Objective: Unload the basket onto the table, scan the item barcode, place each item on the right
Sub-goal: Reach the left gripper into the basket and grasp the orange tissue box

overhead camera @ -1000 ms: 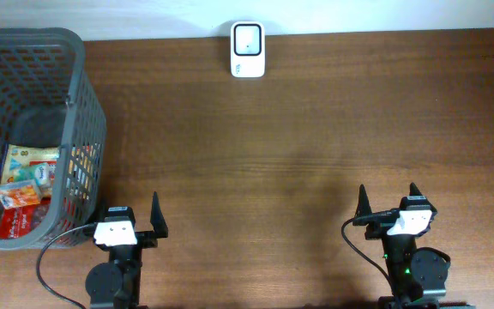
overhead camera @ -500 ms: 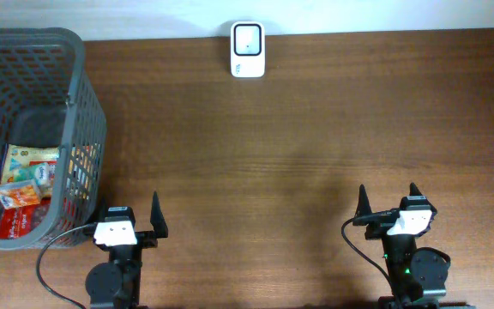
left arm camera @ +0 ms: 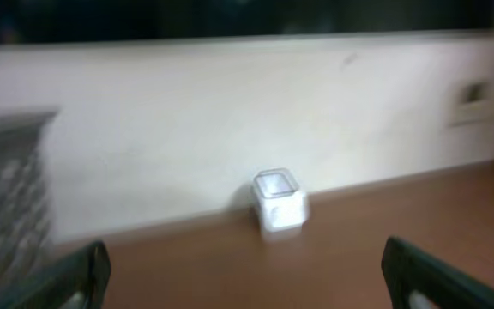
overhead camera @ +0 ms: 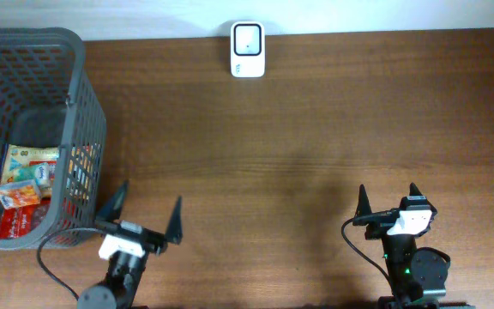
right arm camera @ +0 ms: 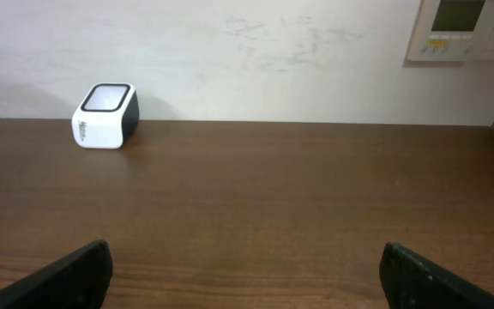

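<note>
Pickup step: left fingers [overhead camera: 175,220] and right fingers [overhead camera: 362,204] stand apart, empty; the left should enter the basket [overhead camera: 94,129] at the surface's [overhead camera: 316,129] left edge

Bare wooden surface [overhead camera: 316,146] is stretching open from both end effectors to the white scanner [overhead camera: 248,50], which is sitting at the far edge against the wall [right arm camera: 230,51]. A grey mesh basket [overhead camera: 93,112] is crowding the left side, its near corner standing just beside the left end effector [overhead camera: 152,192], jaws gaping wide. The right end effector [overhead camera: 388,187], also agape, is facing unobstructed wood.
</note>
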Motion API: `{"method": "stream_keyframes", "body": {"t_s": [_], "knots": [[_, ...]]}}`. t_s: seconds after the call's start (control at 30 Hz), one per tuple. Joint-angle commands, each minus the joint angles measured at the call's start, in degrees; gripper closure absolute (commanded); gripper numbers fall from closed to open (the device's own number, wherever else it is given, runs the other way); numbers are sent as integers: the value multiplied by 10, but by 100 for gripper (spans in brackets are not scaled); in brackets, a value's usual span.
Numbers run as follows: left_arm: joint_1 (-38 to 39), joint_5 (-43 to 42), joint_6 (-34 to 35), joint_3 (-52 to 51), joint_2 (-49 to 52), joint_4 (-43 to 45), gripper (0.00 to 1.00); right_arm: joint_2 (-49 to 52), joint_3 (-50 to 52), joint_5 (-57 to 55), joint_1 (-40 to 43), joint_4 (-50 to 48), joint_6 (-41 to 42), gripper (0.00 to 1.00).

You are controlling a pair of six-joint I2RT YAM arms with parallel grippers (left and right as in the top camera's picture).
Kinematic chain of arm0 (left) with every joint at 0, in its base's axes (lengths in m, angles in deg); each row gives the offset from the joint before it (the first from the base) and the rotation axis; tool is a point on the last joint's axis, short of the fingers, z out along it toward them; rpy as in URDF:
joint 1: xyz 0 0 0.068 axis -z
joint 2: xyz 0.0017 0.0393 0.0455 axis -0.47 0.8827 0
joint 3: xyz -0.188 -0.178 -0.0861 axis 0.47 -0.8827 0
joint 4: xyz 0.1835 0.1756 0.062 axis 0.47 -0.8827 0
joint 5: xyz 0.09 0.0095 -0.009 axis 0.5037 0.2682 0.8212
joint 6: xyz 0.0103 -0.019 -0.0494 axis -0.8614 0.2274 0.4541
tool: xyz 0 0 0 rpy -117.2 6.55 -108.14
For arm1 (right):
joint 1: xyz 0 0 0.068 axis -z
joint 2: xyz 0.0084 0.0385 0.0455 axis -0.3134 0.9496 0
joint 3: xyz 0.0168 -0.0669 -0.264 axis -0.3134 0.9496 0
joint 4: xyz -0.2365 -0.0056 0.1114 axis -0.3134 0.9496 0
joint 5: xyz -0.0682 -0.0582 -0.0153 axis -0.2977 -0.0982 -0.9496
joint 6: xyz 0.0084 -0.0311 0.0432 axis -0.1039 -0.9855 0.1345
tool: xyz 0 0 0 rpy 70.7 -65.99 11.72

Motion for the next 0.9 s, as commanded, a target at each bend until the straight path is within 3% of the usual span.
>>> {"method": "stream_keyframes", "body": {"t_s": [0.0, 0.1, 0.23, 0.3, 0.43, 0.47, 0.6, 0.63, 0.73, 0.8, 0.87], "knots": [[2, -181, 10, 0, -4, 141, 1, -2, 5, -5, 2, 1, 0, 1], [2, -182, 95, 1, -4, 256, 1, -2, 5, -5, 2, 1, 0, 1], [2, -168, 99, 48, -3, 273, 1, -2, 5, -5, 2, 1, 0, 1], [2, -139, 99, 94, 5, 261, 1, -2, 5, -5, 2, 1, 0, 2], [2, -47, 89, 245, 75, 98, 1, -2, 5, -5, 2, 1, 0, 2], [2, -50, 68, 282, 107, 96, 1, -2, 5, -5, 2, 1, 0, 1], [2, -27, 38, 316, 230, 271, 1, -2, 5, -5, 2, 1, 0, 2], [1, 1, 33, 347, 286, 258, 1, -2, 5, -5, 2, 1, 0, 2], [-10, 7, 32, 537, 421, -29, 1, -2, 5, -5, 2, 1, 0, 1], [-10, -63, 32, 729, 557, -272, 1, -2, 5, -5, 2, 1, 0, 2], [-16, -60, -6, 842, 639, -369, 1, -2, 5, -5, 2, 1, 0, 1]]}}
